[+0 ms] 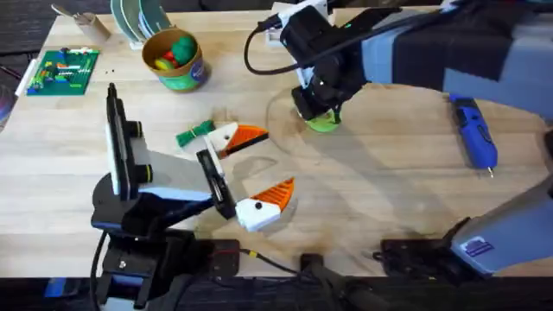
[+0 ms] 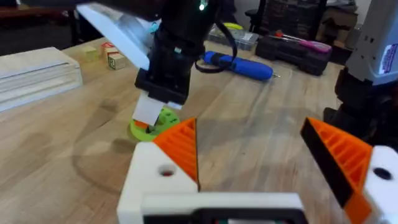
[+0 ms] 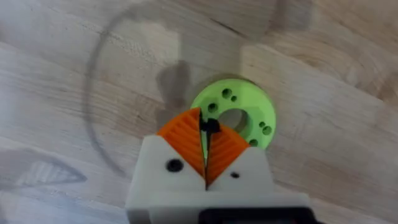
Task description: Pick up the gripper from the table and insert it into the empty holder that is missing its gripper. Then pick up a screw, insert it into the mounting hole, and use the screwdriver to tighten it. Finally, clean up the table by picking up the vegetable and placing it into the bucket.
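Right claw pinching a small dark screw over the green ring

I see my right claw (image 3: 206,144) pressed shut on a screw (image 3: 210,126), hovering just above the green ring (image 3: 249,112) near the counter's (image 1: 371,173) middle. My left claw (image 1: 259,168) sits released toward the near edge. The screwdriver (image 1: 473,131) lies by the right edge, the bucket (image 1: 175,59) at the far edge, the vegetable (image 1: 193,132) just beside my left claw.

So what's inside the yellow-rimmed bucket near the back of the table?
The short round bucket with the mustard-yellow rim holds rounded toy pieces in red, yellow and green. Its wall hides whatever lies lower down. The small green leafy vegetable lies on the table.
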